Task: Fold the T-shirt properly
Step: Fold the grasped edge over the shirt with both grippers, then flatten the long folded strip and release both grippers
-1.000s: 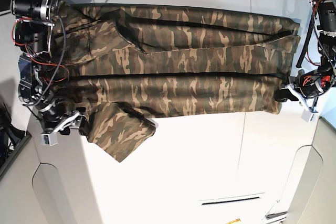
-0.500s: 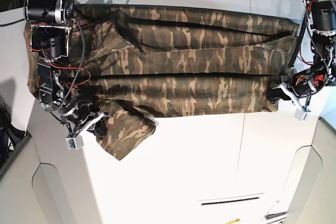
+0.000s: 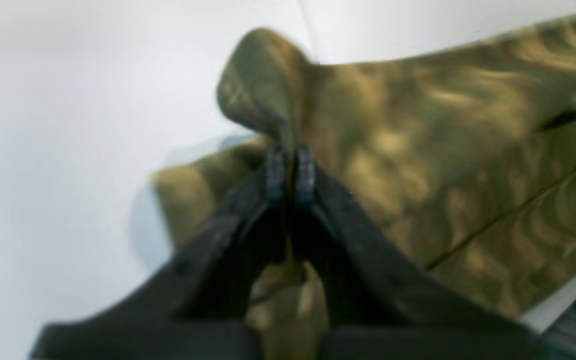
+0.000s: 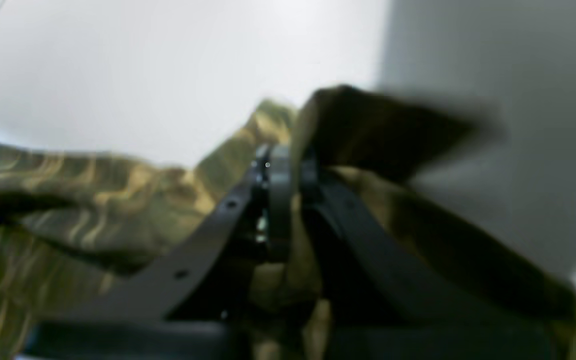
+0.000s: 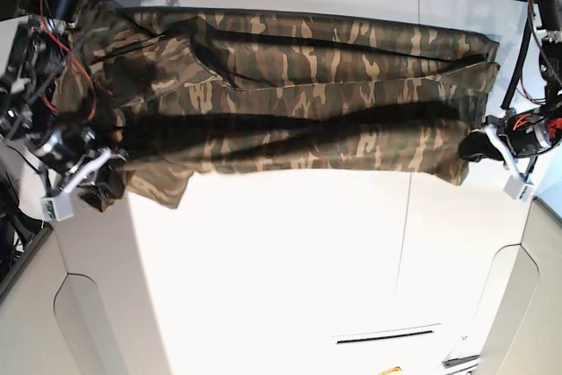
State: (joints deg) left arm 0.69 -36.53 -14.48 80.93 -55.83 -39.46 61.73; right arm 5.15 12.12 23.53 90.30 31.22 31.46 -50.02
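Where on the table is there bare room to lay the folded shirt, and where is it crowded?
Free: the wide white table below the T-shirt, down to the dark slot. Crowded: the far strip under the shirt, and both ends, where the right gripper and left gripper pinch the shirt's near corners.

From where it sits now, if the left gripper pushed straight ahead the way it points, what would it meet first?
The left gripper is shut on a raised fold of the T-shirt, so that cloth comes first. Beyond it, probably the bare white table; depth is unclear.

One T-shirt point(image 5: 299, 94), two grippers
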